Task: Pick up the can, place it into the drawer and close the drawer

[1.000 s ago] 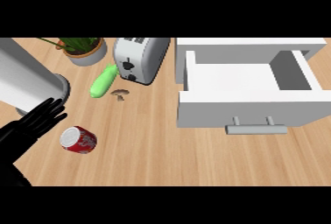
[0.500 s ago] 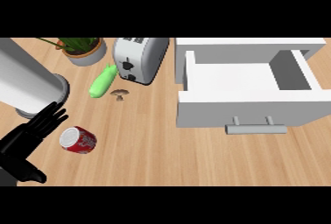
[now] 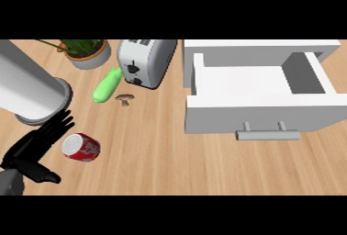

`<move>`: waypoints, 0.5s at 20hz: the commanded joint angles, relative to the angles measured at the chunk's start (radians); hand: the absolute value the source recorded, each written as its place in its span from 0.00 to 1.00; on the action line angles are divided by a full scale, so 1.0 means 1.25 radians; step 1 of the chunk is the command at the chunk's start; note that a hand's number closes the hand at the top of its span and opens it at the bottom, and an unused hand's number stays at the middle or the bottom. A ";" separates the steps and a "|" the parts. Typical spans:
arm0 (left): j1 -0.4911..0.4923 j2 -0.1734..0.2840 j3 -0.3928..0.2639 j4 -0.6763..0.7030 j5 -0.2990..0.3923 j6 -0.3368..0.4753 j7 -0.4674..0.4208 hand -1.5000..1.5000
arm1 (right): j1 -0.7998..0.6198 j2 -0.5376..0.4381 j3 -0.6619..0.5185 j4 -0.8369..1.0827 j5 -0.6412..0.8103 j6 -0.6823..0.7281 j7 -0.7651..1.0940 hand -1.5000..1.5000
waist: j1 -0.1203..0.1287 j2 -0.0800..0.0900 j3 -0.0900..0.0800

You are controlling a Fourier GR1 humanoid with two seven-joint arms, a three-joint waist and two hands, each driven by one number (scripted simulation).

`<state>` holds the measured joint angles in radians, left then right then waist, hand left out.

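The left hand shows at the lower left of the head view, fingers extended and spread, thumb held out below them, and nothing held. The can, red with a silver top, stands upright on the wooden counter just beside the hand's fingers, on their right; whether the fingertips touch it cannot be told. Directly above the hand stands a large white cylinder with a grey rim, close to the fingertips. Farther up and to the right of the hand lie a green cucumber and, just beside its lower end, a small brown mushroom. Beyond these stands a silver toaster, and to the upper left of the cucumber a potted plant in a grey pot. Well apart from the hand, across the counter to its right, the white drawer stands pulled open, its interior compartment exposed and its grey handle facing the lower edge of the view. The can is outside the drawer, far to its left. The right hand does not appear.
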<state>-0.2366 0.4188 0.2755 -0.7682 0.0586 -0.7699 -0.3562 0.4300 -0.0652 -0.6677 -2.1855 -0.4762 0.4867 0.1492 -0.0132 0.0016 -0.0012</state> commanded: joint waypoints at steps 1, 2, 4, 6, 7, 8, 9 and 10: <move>-0.023 0.009 -0.028 0.116 -0.072 -0.022 -0.133 0.00 | -0.010 -0.037 -0.043 0.037 -0.048 0.024 0.013 0.00 | -0.002 0.001 0.000; 0.027 -0.012 -0.042 0.103 -0.089 0.005 -0.157 0.00 | -0.022 0.009 -0.008 -0.006 0.009 -0.008 0.012 0.00 | 0.002 0.001 0.000; -0.050 0.017 -0.032 0.200 -0.093 -0.008 -0.183 0.00 | 0.007 0.050 0.011 -0.030 0.044 0.012 -0.008 0.00 | -0.003 0.001 -0.001; -0.040 -0.025 -0.045 0.204 -0.096 0.027 -0.183 0.00 | 0.029 0.045 -0.025 0.008 0.026 0.063 -0.055 0.00 | -0.003 0.000 0.000; -0.082 -0.013 -0.044 0.258 -0.103 0.012 -0.198 0.00 | -0.015 0.012 -0.016 0.000 0.008 0.020 0.003 0.00 | -0.006 0.003 -0.001; -0.089 -0.001 -0.041 0.253 -0.092 -0.008 -0.187 0.00 | 0.016 0.028 -0.022 -0.046 -0.007 0.014 0.024 0.00 | -0.006 0.002 -0.001; -0.115 -0.024 -0.045 0.287 -0.106 0.033 -0.199 0.00 | 0.000 0.041 -0.016 0.030 0.042 0.052 -0.043 0.00 | -0.008 0.003 -0.001; -0.091 -0.042 -0.068 0.263 -0.122 0.036 -0.222 0.00 | -0.011 0.009 -0.030 0.038 0.006 0.045 -0.017 0.00 | -0.005 0.002 -0.001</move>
<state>-0.3296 0.3941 0.2197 -0.4974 -0.0579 -0.6755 -0.5158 0.4300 -0.0361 -0.6888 -2.1765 -0.4576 0.5261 0.1323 -0.0192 0.0039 -0.0020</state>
